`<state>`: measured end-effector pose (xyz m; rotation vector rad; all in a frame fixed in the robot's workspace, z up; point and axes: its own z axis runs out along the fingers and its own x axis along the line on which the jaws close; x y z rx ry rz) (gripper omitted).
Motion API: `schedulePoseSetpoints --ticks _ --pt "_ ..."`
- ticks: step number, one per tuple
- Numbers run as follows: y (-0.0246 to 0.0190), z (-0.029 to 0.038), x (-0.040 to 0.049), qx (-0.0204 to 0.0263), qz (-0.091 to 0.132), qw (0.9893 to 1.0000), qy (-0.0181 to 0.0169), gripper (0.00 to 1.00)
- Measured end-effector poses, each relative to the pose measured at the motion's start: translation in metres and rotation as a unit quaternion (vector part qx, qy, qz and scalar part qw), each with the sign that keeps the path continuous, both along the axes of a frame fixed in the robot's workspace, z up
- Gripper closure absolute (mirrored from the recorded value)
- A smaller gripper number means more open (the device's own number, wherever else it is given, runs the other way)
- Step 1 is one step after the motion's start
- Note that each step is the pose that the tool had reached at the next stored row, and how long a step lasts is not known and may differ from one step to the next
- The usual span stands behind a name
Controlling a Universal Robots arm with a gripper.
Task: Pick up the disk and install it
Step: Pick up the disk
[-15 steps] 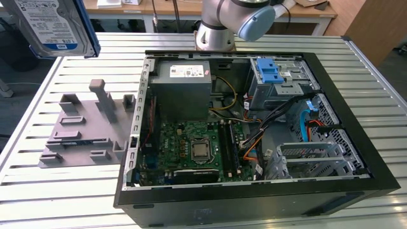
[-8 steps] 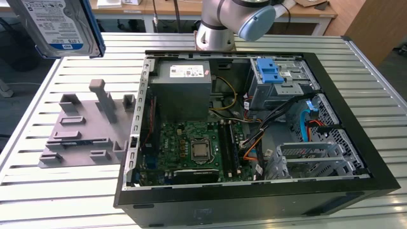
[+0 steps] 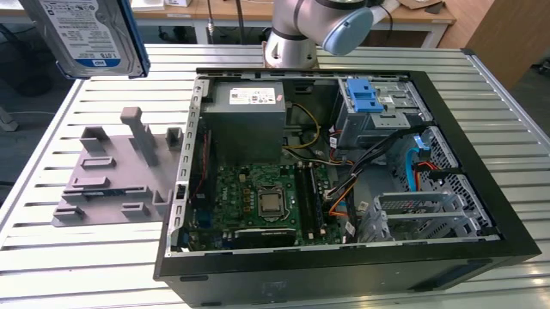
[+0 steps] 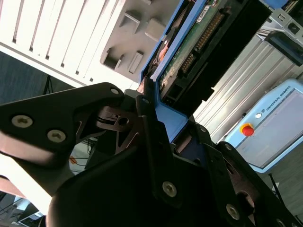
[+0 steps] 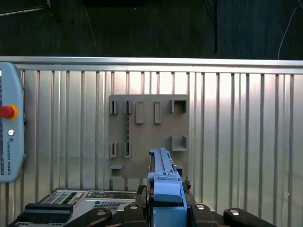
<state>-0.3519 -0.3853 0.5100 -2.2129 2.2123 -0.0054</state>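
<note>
— Where is the disk [image 3: 90,35] hanging right now?

— Your jaws are gripping it, closed against its blue rails [image 5: 165,191] from either side in both wrist views. In the exterior view it is floating in the air at about ten o'clock from the open computer case [image 3: 344,277], with its upper part running off the frame.

— What are you seeing past it?

— The grey fixture plate [image 5: 147,137] lying on the slatted table [image 3: 69,270]. The rail is covering the jaws' tips, so I cannot tell their exact contact.
</note>
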Motion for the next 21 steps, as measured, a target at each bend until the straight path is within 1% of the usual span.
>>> schedulePoseSetpoints --ticks 14,21 --pt "-0.0006 0.0 0.0183 0.0 0.0 1.0 0.0 0.64" --pt "-0.001 0.0 0.0255 0.0 0.0 1.0 0.0001 0.64"
